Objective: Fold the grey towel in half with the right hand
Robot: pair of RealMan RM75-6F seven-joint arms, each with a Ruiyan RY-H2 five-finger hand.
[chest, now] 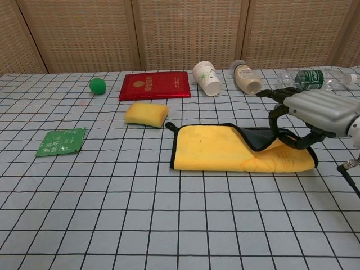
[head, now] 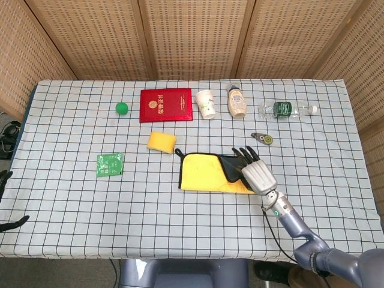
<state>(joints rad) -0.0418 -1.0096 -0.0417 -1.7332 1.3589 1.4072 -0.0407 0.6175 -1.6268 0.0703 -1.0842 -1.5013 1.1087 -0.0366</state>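
Note:
The towel point(head: 204, 174) point(chest: 214, 149) lies in the middle of the table with its yellow face up. At its right end the grey flap point(head: 231, 168) point(chest: 261, 138) is turned back over the yellow. My right hand point(head: 257, 174) point(chest: 315, 112) sits over that end, with its long fingers spread toward the far side. Its thumb and one finger curl down and appear to pinch the flap's edge. Of my left hand, only dark tips point(head: 13, 224) show at the left border of the head view.
A yellow sponge point(head: 162, 141) lies just beyond the towel's left corner. Along the back stand a red booklet point(head: 166, 105), a tipped paper cup point(head: 206, 103), a sauce bottle point(head: 236, 102) and a water bottle point(head: 285, 110). A small tool point(head: 263, 138), green ball point(head: 122, 108) and green packet point(head: 110, 164) also lie about.

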